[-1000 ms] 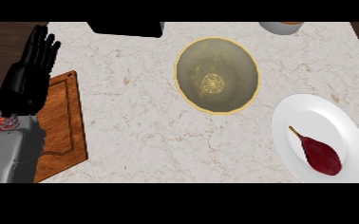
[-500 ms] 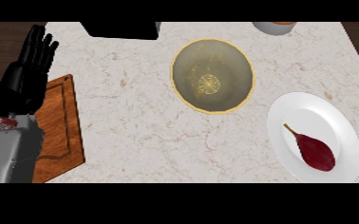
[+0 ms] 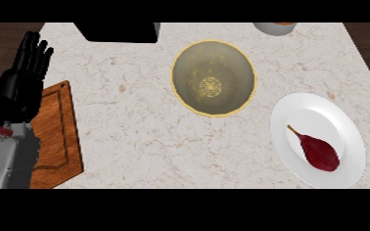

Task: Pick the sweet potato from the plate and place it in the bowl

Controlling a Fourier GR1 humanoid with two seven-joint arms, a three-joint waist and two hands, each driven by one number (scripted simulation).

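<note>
A: From the head view, where does the sweet potato (image 3: 318, 151) lie?

B: On the white plate (image 3: 311, 112) at the lower right of the pale marbled surface (image 3: 130, 112); it is dark red, its thin tip pointing up and to the left, its thick end toward the plate's lower right rim.

A: And the hand?

B: Only the left hand (image 3: 25, 78) shows, at the far left edge; it is black, with its fingers straight and pointing up, holding nothing; its grey forearm (image 3: 14, 161) comes in from the lower left corner.

A: So how far apart are the two?

B: Well apart; the sweet potato is on the opposite side of the surface, and the bowl (image 3: 217, 58) stands between them, nearer the plate than the hand.

A: Describe the bowl.

B: Round, olive inside with a yellow rim; it sits just up and left of the plate, and their rims do not touch.

A: Anything else?

B: A wooden cutting board (image 3: 61, 137) lies beside the left forearm; a black box (image 3: 119, 31) sits at the top edge; a grey cup (image 3: 274, 28) is cut off at the top right.
</note>
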